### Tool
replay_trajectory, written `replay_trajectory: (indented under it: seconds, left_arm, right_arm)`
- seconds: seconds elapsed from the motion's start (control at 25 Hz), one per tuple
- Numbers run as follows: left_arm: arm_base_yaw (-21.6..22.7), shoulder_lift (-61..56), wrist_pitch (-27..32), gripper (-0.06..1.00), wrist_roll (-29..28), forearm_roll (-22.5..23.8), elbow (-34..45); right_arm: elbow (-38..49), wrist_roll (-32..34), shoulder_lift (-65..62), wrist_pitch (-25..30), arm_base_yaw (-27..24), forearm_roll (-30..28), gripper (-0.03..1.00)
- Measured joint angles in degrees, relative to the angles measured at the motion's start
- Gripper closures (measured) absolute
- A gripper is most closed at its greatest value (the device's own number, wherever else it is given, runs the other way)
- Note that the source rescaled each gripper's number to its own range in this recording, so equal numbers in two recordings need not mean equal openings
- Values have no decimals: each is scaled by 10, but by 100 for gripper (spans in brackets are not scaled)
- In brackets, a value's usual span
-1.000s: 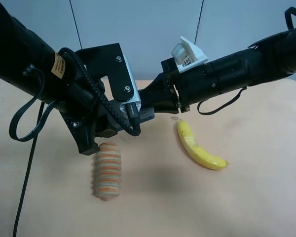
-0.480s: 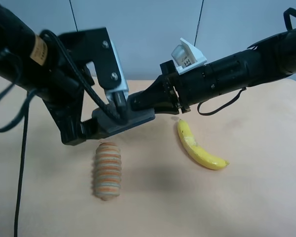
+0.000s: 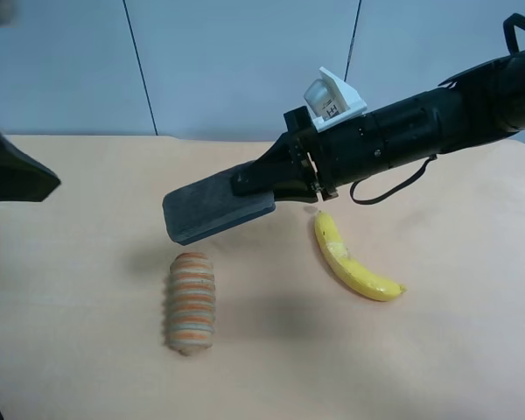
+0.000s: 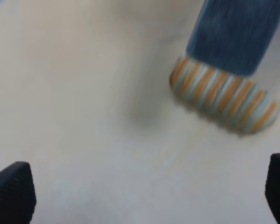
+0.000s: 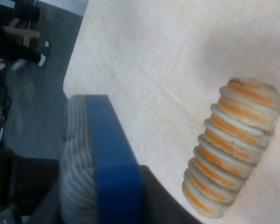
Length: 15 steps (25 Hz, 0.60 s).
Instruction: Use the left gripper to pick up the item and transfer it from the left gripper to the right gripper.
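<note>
High view: the right gripper reaches in from three o'clock, clamped on one end of the block, which hangs above the table. A striped roll lies at the block's six o'clock, a banana at its four o'clock. Right wrist view: the block's blue side shows, with the roll beyond. Left wrist view: the left gripper gapes wide, empty, well apart from the block.
</note>
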Motion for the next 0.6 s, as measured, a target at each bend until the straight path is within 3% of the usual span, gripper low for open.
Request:
replay_trajectory:
  seconds: [0.16, 0.28, 0.6]
  left_arm:
    - [0, -130, 35, -5, -56, 5, 77]
    - [0, -229, 55, -5, -67, -3, 139]
    - [0, -444, 60, -5, -67, -82, 222]
  right_arm:
    - [0, 0, 0, 0, 0, 0, 96]
    - [0, 0, 0, 0, 0, 0, 96]
    - [0, 0, 0, 0, 0, 0, 96]
